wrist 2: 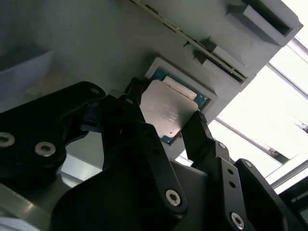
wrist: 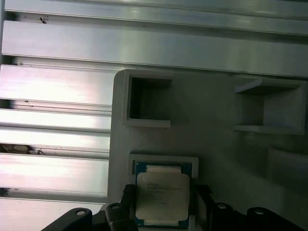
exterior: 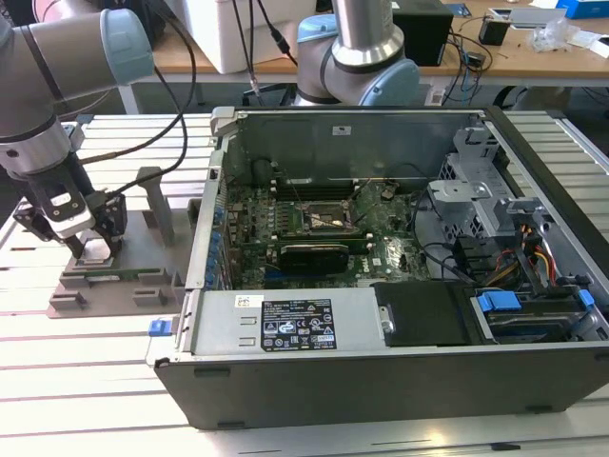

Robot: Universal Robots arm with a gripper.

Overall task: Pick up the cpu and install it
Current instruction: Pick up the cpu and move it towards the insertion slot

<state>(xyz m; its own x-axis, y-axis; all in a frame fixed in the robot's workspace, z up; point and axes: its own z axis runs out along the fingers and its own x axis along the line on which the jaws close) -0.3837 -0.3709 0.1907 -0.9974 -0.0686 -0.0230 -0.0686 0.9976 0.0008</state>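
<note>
Tool (wrist 2: 166, 107) astride cpu (wrist: 162, 195), perhaps touching

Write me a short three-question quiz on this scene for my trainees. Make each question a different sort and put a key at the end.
1. Fill the gap: in the exterior view, the grey holder stands on the ____ of the computer case (the exterior view's left or right).
2. True or false: the cpu already sits in the motherboard socket.
3. Choose one. The pincer is: A) at the cpu, over the grey holder; B) inside the computer case; C) above the motherboard socket.

Key: 1 left; 2 false, it lies in a recess of the grey holder; 3 A.
</note>
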